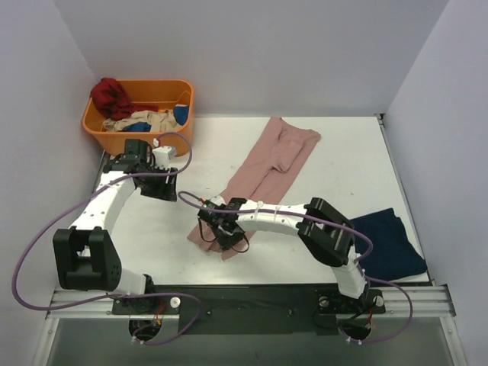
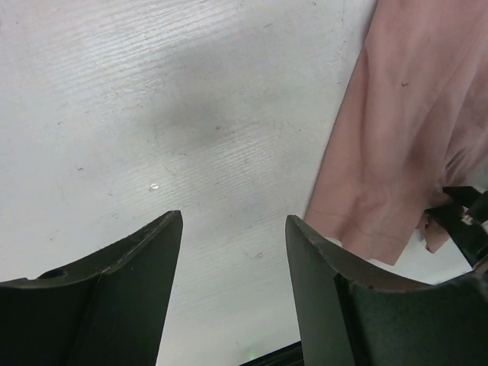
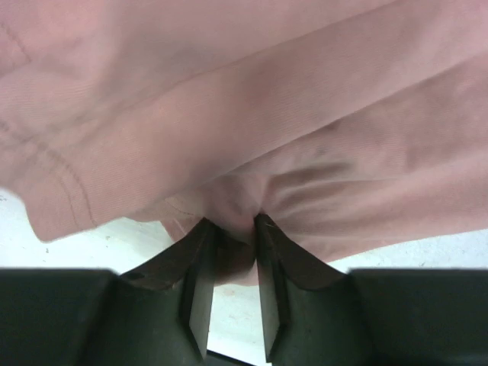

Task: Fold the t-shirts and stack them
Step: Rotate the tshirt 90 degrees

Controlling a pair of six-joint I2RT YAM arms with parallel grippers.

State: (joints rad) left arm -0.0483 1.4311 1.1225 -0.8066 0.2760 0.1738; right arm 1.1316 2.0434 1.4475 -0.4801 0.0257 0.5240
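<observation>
The dusty-pink t-shirt [image 1: 267,164] lies folded lengthwise in a long strip across the middle of the white table [image 1: 343,152], running from far right to near left. My right gripper [image 1: 221,229] sits at the strip's near end, shut on a bunch of the pink cloth [image 3: 236,210] pinched between its fingers. The pink t-shirt [image 2: 404,130] fills the right side of the left wrist view. My left gripper [image 2: 234,221] hangs open over bare table to the left of the shirt, holding nothing. The dark navy t-shirt [image 1: 385,244] lies folded at the near right.
An orange basket [image 1: 95,122] holding red, beige and blue clothes stands at the far left corner. White walls close in the table on three sides. A metal rail [image 1: 252,297] with both arm bases runs along the near edge.
</observation>
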